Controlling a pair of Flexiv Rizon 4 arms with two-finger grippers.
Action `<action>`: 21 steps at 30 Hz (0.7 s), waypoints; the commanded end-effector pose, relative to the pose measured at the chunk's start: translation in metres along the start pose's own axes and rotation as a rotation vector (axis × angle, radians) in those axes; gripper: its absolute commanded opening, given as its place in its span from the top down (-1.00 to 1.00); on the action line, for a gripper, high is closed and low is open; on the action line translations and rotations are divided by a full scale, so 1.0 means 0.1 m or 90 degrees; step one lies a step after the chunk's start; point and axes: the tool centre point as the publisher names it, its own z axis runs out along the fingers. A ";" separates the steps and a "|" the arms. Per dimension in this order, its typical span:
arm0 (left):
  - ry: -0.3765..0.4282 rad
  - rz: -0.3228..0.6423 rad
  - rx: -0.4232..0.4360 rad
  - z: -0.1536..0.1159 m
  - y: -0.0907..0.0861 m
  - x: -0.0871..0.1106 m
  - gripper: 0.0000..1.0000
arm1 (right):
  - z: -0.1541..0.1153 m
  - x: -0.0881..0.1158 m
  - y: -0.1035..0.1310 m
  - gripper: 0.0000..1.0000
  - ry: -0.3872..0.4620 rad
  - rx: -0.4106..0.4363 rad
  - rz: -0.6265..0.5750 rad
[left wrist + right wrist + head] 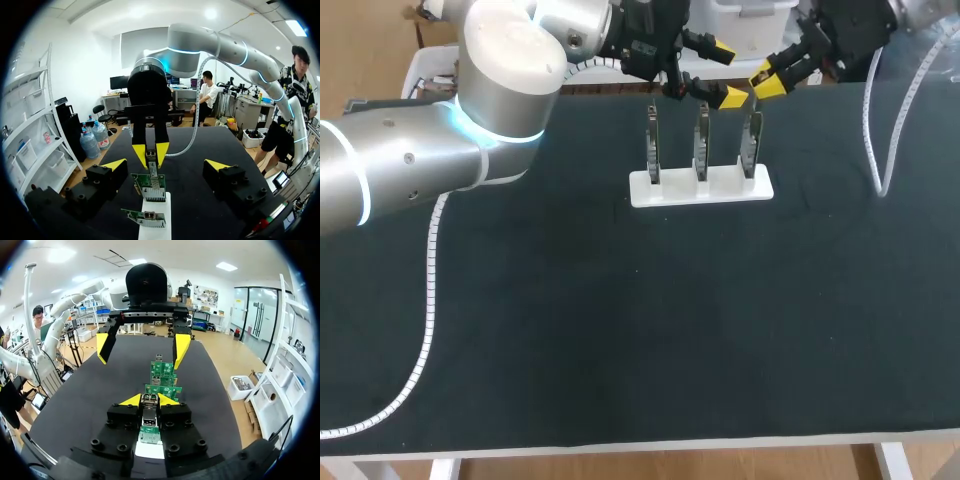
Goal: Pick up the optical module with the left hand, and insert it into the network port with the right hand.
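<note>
Optical module (149,415) is pinched by the right end effector (150,400) over the end board (752,140) of the white stand (700,188); left end effector (166,165) is spread, empty. Insertion seemingly remains.

a robotics lab: left arm (410,165), right arm (220,47), black table (620,330) (circuit boards (701,140) upright in a white holder (700,188)).

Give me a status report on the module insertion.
Left gripper open, empty. Right gripper shut on optical module, at the end board's port. Path looks clear.
</note>
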 end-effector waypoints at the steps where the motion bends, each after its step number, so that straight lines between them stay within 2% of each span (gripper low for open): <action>1: 0.000 0.000 -0.001 0.00 0.00 0.00 -1.00 | -0.03 0.00 -0.07 1.00 0.000 -0.078 0.001; 21: 0.000 0.000 -0.001 0.00 0.00 0.00 -1.00 | 0.00 0.07 -0.11 1.00 0.002 -0.082 0.013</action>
